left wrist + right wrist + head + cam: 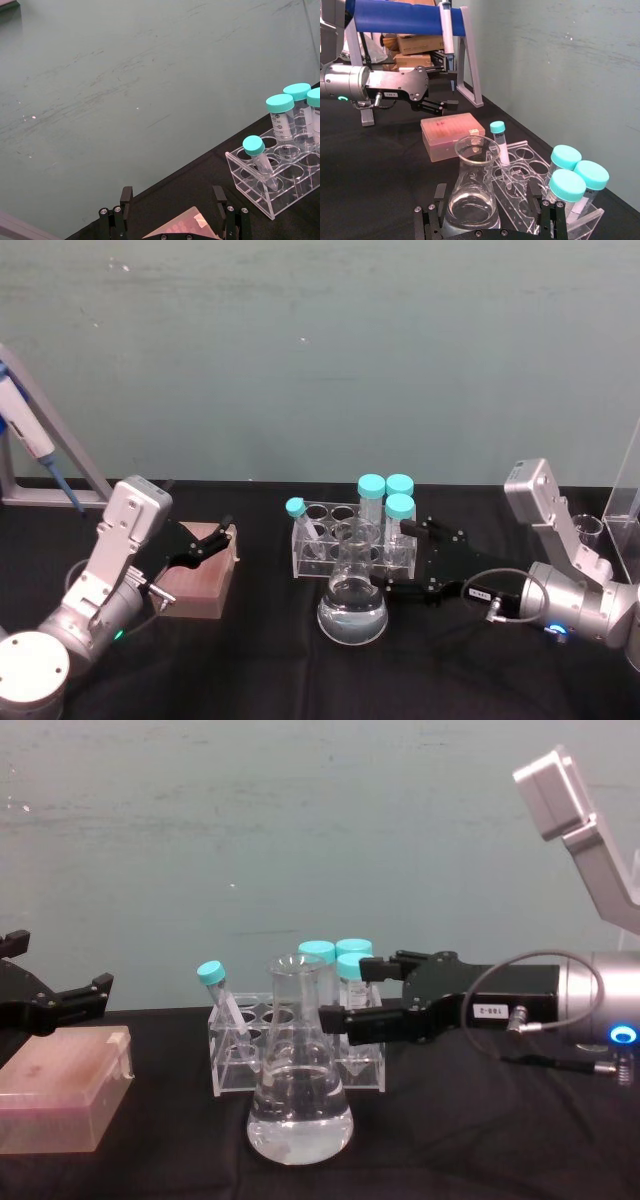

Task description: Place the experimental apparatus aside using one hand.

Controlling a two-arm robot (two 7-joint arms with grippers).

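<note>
A conical flask (352, 612) holding clear liquid stands on the black table, just in front of a clear tube rack (318, 552) with teal-capped tubes. My right gripper (395, 560) reaches in from the right, open. In the right wrist view the flask (470, 197) stands between its spread fingers (440, 192). From the chest, the right gripper (360, 995) sits level with the neck of the flask (298, 1105); contact is unclear. A small glass beaker (588, 530) and a clear acrylic stand (622, 505) sit at the far right. My left gripper (215, 538) hovers open over a pink box (200, 580).
A grey stand with a blue pipette (30, 440) stands at the back left. The tube rack (300, 1050) is directly behind the flask, touching distance from the right fingers. The pink box (60, 1095) lies at the left. Bare black table lies in front.
</note>
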